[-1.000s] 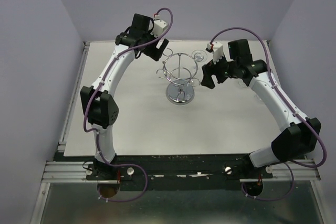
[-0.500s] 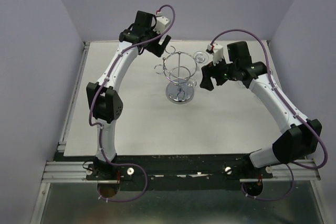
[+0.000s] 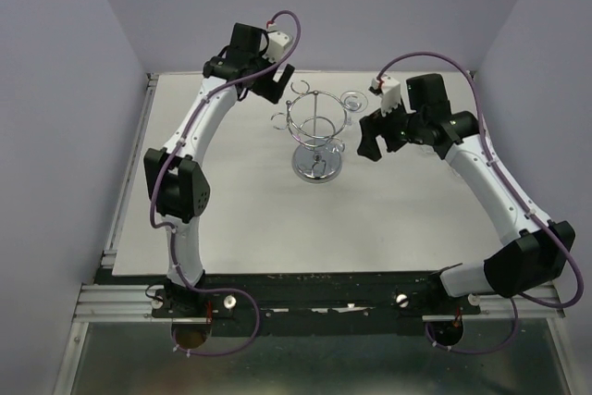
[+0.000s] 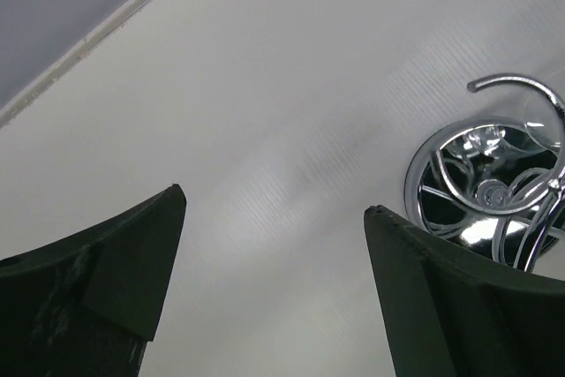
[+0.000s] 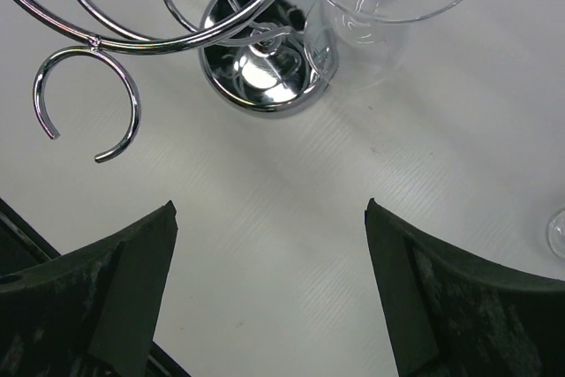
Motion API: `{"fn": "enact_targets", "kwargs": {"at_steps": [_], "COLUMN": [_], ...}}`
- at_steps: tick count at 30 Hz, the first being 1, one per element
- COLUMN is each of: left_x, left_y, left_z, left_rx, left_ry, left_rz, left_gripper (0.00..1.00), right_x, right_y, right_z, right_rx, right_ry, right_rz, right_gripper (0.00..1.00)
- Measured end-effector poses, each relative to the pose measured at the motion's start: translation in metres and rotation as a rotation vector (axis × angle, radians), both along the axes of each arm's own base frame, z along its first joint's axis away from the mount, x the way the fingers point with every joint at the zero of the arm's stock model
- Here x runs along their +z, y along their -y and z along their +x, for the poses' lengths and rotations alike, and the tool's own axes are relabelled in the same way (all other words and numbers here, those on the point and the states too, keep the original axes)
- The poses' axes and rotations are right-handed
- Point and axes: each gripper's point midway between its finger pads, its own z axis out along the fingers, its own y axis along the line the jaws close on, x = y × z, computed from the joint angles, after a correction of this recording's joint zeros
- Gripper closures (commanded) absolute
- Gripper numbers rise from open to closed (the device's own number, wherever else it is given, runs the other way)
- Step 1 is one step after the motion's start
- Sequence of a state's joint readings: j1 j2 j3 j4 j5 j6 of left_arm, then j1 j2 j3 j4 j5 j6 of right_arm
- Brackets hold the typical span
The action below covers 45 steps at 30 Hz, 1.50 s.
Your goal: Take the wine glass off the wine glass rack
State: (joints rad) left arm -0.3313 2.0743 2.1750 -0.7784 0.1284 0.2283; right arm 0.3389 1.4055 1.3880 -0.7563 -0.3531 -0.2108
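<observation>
Right end effector (image 5: 270, 207) edged from wine glass rack (image 3: 317, 166); it and left end effector (image 4: 274, 207) gape over white table (image 3: 277, 228).

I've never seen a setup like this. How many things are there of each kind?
White-and-black robot arms: 2 (left arm, right arm)
Chrome wire wine glass rack: 1
Clear wine glass hanging foot-up in a rack loop: 1
Total: 4
Uncounted: a clear curved sliver at the right wrist view's edge, too cut off to identify.
</observation>
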Motion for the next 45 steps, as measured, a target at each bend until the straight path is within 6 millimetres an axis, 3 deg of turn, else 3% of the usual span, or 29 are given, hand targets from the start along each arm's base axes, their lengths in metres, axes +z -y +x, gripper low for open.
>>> {"fn": "enact_targets", "kwargs": {"at_steps": [4, 8, 10, 12, 16, 21, 30, 36, 45], "left_x": [-0.001, 0.015, 0.019, 0.017, -0.007, -0.032, -0.058, -0.062, -0.079], "left_y": [-0.032, -0.081, -0.097, -0.1, -0.093, -0.099, -0.151, -0.155, -0.153], "left_z": [-0.026, -0.059, -0.074, -0.088, -0.105, -0.105, -0.076, -0.07, -0.082], "left_rx": [0.079, 0.193, 0.229, 0.234, 0.214, 0.238, 0.406, 0.364, 0.306], "left_ry": [-0.035, -0.006, 0.021, 0.045, 0.025, -0.03, -0.079, -0.095, -0.16], "left_rz": [-0.046, -0.15, -0.187, -0.216, -0.235, -0.224, -0.202, -0.121, -0.04], "left_gripper": [0.01, 0.01, 0.01, 0.01, 0.01, 0.01, 0.01, 0.01, 0.01], "right_x": [0.007, 0.022, 0.032, 0.04, 0.049, 0.04, 0.004, -0.002, -0.026], "right_y": [0.009, 0.031, 0.043, 0.049, 0.035, 0.02, 0.003, -0.004, -0.012], "right_z": [0.004, 0.018, 0.028, 0.033, 0.035, 0.04, 0.045, 0.067, 0.094], "right_rx": [-0.021, -0.073, -0.091, -0.077, 0.033, 0.149, 0.323, 0.348, 0.35], "right_ry": [0.007, 0.025, 0.067, 0.125, 0.245, 0.32, 0.441, 0.517, 0.522], "right_rz": [0.021, 0.11, 0.154, 0.174, 0.22, 0.269, 0.305, 0.341, 0.401], "right_gripper": [0.07, 0.07, 0.07, 0.06, 0.1, 0.12, 0.17, 0.25, 0.34]}}
